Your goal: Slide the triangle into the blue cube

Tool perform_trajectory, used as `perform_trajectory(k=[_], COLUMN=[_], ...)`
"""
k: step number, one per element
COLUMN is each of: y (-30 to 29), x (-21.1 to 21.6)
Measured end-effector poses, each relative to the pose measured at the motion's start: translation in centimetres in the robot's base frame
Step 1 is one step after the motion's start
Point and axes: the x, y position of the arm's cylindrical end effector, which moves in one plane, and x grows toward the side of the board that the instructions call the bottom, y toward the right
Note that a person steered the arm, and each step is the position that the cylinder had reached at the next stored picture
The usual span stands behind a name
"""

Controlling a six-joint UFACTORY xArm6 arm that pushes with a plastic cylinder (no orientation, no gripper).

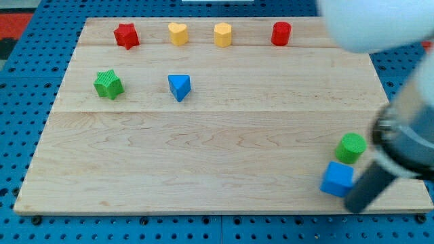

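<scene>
A blue triangle (179,87) lies on the wooden board (203,156) at the upper left of centre. A blue cube (337,179) sits near the board's lower right corner, with a green cylinder (350,148) just above it, touching or nearly so. My dark rod comes down from the view's right, and my tip (355,205) rests just to the lower right of the blue cube, close beside it. The triangle is far from the tip, across the board to the upper left.
A red star (126,35), a yellow heart (178,33), a yellow hexagon-like block (223,34) and a red cylinder (281,33) line the top edge. A green star (108,84) sits left of the triangle. The blurred arm body (400,102) covers the right side.
</scene>
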Motion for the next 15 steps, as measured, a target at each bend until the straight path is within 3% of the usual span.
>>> perform_trajectory(k=[2,3,4,5,8,10,11,12,13,14,15], y=[-0.4,-11.4,-21.3,-23.5,-33.6,-20.4,-22.2,-16.3,-13.2,-12.6,-17.6], x=[-6.6,-7.2,-12.7,-19.8,-24.8,-24.3,-27.9,-26.7,-19.9,-17.2,-21.4])
